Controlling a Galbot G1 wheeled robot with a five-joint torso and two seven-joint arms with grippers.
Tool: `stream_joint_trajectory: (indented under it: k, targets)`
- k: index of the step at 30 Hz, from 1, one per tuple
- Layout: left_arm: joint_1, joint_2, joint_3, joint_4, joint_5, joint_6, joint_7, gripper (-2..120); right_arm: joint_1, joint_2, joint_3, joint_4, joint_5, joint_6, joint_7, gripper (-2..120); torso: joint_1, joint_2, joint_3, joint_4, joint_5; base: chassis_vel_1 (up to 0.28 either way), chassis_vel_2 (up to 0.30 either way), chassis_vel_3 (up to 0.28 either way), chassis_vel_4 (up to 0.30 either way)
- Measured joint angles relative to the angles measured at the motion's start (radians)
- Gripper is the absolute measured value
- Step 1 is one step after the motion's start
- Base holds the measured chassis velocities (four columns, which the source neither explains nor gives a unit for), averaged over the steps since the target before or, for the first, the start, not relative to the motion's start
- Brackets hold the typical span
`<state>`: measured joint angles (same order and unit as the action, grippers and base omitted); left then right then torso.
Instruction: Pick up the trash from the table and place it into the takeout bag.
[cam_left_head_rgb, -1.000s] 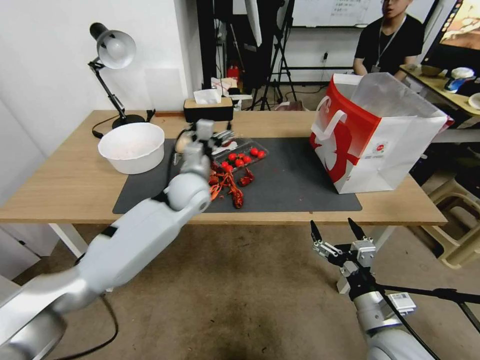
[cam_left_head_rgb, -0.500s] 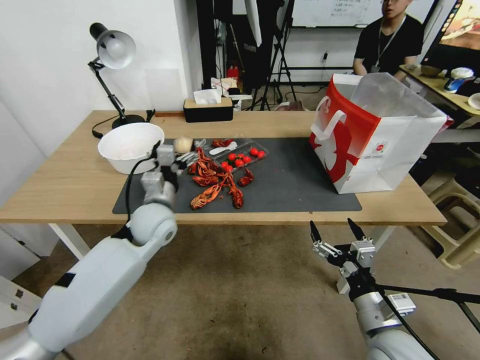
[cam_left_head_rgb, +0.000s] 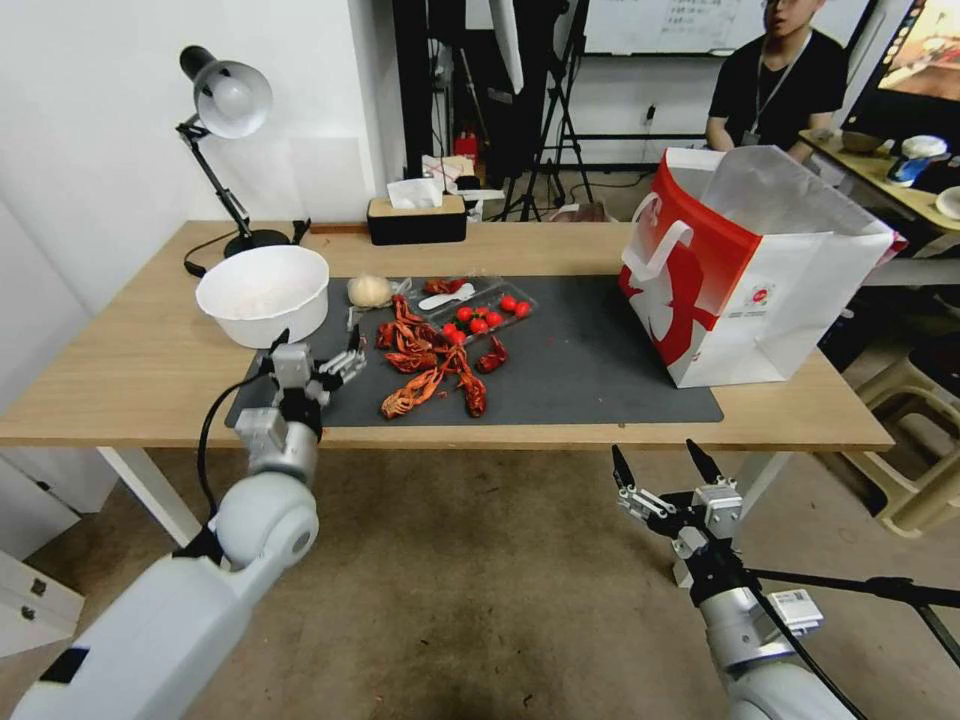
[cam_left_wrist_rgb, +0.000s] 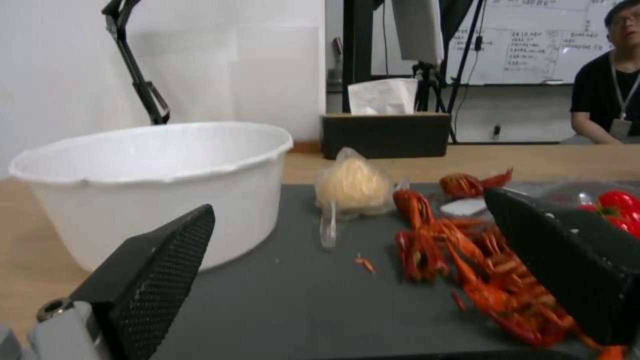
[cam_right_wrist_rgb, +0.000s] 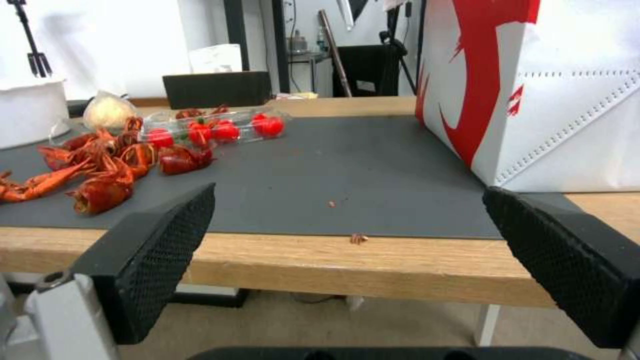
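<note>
Red crayfish shells (cam_left_head_rgb: 430, 362) lie in a heap on the dark mat (cam_left_head_rgb: 590, 360) of the light-wood table (cam_left_head_rgb: 120, 370). Behind them are a clear tray of red tomatoes (cam_left_head_rgb: 490, 306), a white spoon (cam_left_head_rgb: 447, 297) and a beige wrapped ball (cam_left_head_rgb: 369, 290). A white round bowl (cam_left_head_rgb: 263, 293) stands at the mat's left edge. The takeout bag (cam_left_head_rgb: 750, 270) stands open on the right. My left gripper (cam_left_head_rgb: 315, 350) hovers open over the mat's front-left part, left of the shells, holding nothing. Its fingers (cam_left_wrist_rgb: 153, 280) frame the bowl (cam_left_wrist_rgb: 147, 185) and the shells (cam_left_wrist_rgb: 493, 280). My right gripper (cam_left_head_rgb: 653, 452) is open in front of the table's front edge, a little above the table top's height.
A black desk lamp (cam_left_head_rgb: 225, 100) and a tissue box (cam_left_head_rgb: 415, 215) stand at the table's back. In the right wrist view, the bag (cam_right_wrist_rgb: 547, 90) rises close on one side, with bare mat (cam_right_wrist_rgb: 347, 175) between it and the shells (cam_right_wrist_rgb: 100, 165). A beige stool (cam_left_head_rgb: 915, 470) stands at the right.
My left arm has drawn back from over the shells and tray toward the table's front left, uncovering them. Its gripper now hangs low over the mat's front-left part. The right gripper has hardly moved.
</note>
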<state>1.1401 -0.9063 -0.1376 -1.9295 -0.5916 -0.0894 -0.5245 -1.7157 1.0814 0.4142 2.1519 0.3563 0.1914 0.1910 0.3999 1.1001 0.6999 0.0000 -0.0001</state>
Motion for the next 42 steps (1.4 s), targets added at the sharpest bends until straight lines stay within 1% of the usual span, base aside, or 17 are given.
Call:
stream_joint_trajectory:
  k: [6,10,11,13,16,19,25,28,38,42]
  targets:
    - [0.046,-0.006,-0.015,-0.012,0.005,-0.009,0.011,100,0.001,0.001,0.000,0.000,0.000,0.000,0.000,100,0.000,0.000,0.000,0.0000,0.0001,0.000,0.000,0.000,0.000]
    - [0.102,-0.006,-0.047,-0.028,0.006,-0.014,0.045,100,0.002,0.002,-0.001,-0.001,-0.001,0.000,-0.001,100,0.000,0.000,0.000,0.0000,0.0000,0.000,0.000,0.000,0.000]
    - [0.102,-0.006,-0.047,-0.028,0.006,-0.014,0.045,100,0.002,0.002,-0.001,-0.001,-0.001,0.000,-0.001,100,0.000,0.000,0.000,0.0000,0.0000,0.000,0.000,0.000,0.000]
    - [0.142,-0.004,-0.075,-0.038,0.009,-0.022,0.069,100,0.002,0.002,0.000,-0.003,-0.001,0.001,-0.002,100,0.000,0.000,0.000,0.0001,0.0000,0.000,0.000,0.000,0.000]
    - [0.170,-0.007,-0.099,-0.048,0.014,-0.026,0.084,100,0.004,0.002,0.000,-0.005,0.000,0.001,-0.002,100,0.000,0.000,0.000,0.0001,0.0001,0.000,0.000,0.000,0.000]
    - [0.198,-0.014,-0.120,-0.058,0.015,-0.026,0.091,100,0.008,0.004,-0.001,-0.009,0.000,0.003,-0.003,100,0.000,0.000,0.000,0.0001,0.0000,0.000,0.000,0.000,0.000]
    - [0.224,-0.022,-0.130,-0.065,0.022,-0.027,0.099,100,0.009,0.005,-0.001,-0.010,0.000,0.003,-0.004,100,0.000,0.000,0.000,0.0000,0.0000,0.000,0.000,0.000,0.000]
    - [0.247,-0.038,-0.133,-0.071,0.036,-0.027,0.100,100,0.009,0.004,-0.001,-0.010,0.000,0.004,-0.004,100,0.000,0.000,0.000,0.0000,0.0000,0.000,0.000,0.000,0.000]
    - [0.254,-0.052,-0.128,-0.060,0.043,-0.030,0.099,100,0.009,0.004,-0.002,-0.011,0.001,0.004,-0.006,100,0.000,0.000,0.000,0.0001,0.0001,0.000,0.000,0.000,0.000]
    - [0.206,-0.038,-0.108,-0.043,0.028,-0.029,0.096,100,0.011,0.004,-0.002,-0.011,0.001,0.004,-0.006,100,0.000,0.000,0.000,0.0000,0.0001,0.000,0.000,0.000,0.000]
